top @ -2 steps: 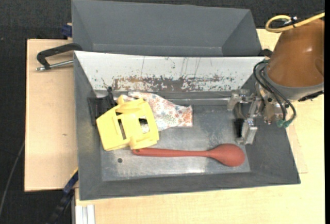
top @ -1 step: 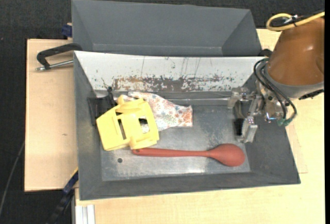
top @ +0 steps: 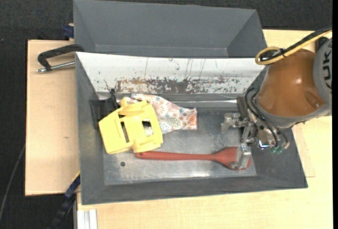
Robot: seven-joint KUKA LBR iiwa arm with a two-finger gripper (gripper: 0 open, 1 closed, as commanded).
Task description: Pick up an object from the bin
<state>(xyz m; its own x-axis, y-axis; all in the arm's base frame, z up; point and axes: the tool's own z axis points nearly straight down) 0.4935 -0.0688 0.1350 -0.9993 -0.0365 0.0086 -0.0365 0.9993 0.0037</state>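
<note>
Orange cover (top: 288,85) on the arm sits highest, above the claw (top: 238,141), which is low in the bin (top: 158,27) with its two metal fingers (top: 245,156) apart, gripping nothing. One finger touches the broad end of a red spatula (top: 179,156), whose handle runs away from the claw. Well apart from the claw, by the handle's far end, lie a floral cloth (top: 177,114) and a yellow plastic piece (top: 129,129).

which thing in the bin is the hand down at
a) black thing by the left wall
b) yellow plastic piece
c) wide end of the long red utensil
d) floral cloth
c: the hand is low on the right, at the wide end of the red utensil, while the yellow plastic piece and the floral cloth lie well to the left of it.
</note>
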